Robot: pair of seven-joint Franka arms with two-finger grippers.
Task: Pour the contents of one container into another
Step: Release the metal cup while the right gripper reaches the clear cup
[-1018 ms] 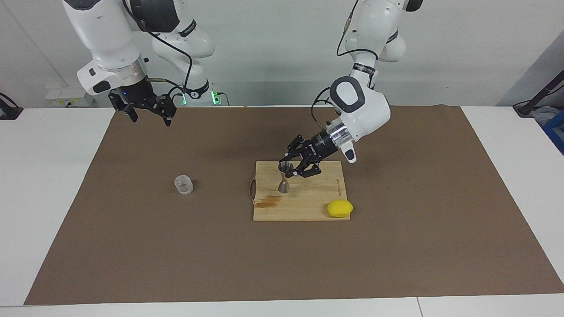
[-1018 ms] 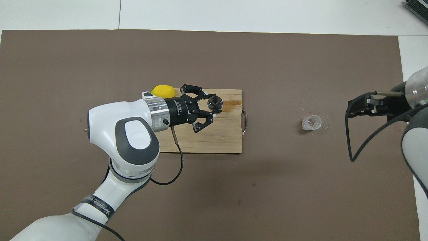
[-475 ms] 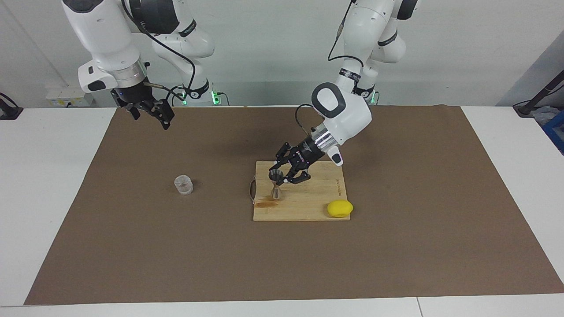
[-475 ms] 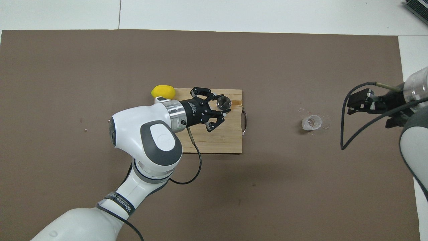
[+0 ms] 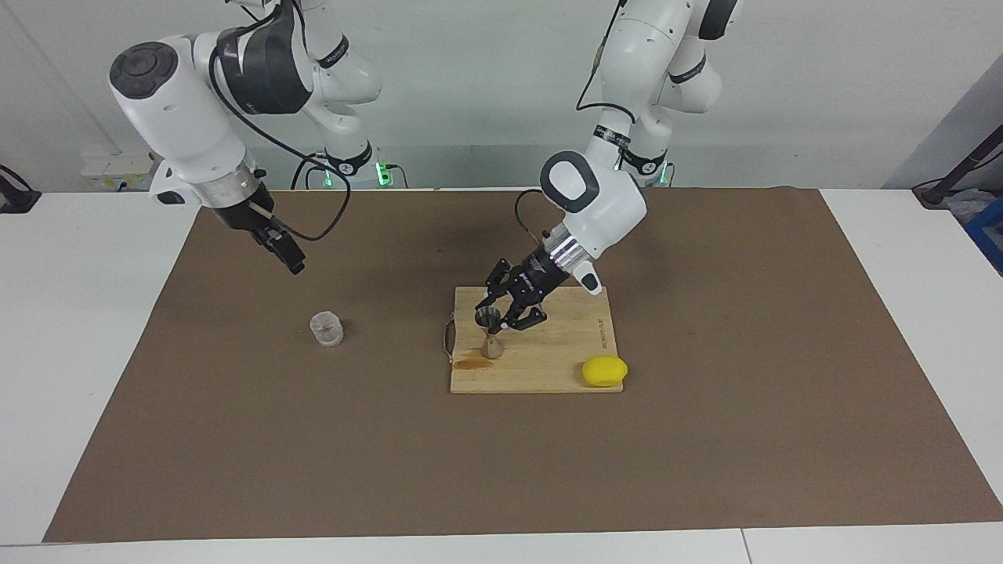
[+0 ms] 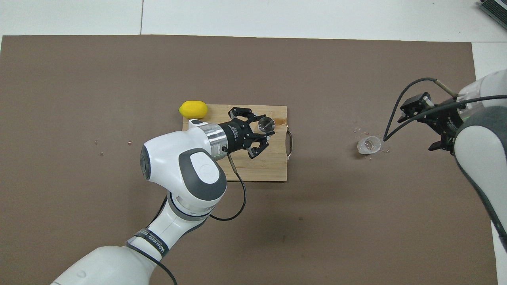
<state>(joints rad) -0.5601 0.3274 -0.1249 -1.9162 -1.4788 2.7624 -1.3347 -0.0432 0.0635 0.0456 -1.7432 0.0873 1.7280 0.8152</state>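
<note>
The metal hourglass jigger (image 5: pixel 489 334) stands on the wooden cutting board (image 5: pixel 548 368), near the board's edge toward the right arm's end. It also shows in the overhead view (image 6: pixel 265 124). My left gripper (image 5: pixel 501 313) is shut on the jigger's upper cone and reaches down at a slant; it shows in the overhead view too (image 6: pixel 264 127). The small clear cup (image 5: pixel 327 328) stands on the brown mat toward the right arm's end, also in the overhead view (image 6: pixel 369 145). My right gripper (image 5: pixel 288 254) hangs open and empty in the air over the mat beside the cup, pointing down (image 6: pixel 420 126).
A lemon-yellow lump (image 5: pixel 604 370) (image 6: pixel 193 109) lies at the board's corner toward the left arm's end. A brown wet stain (image 5: pixel 472 362) marks the board beside the jigger. Small droplets lie on the mat around the cup. A metal handle (image 5: pixel 448 337) sticks out of the board's edge.
My left gripper has moved the jigger across the board toward the right arm's end. My right gripper has turned and come down closer to the cup.
</note>
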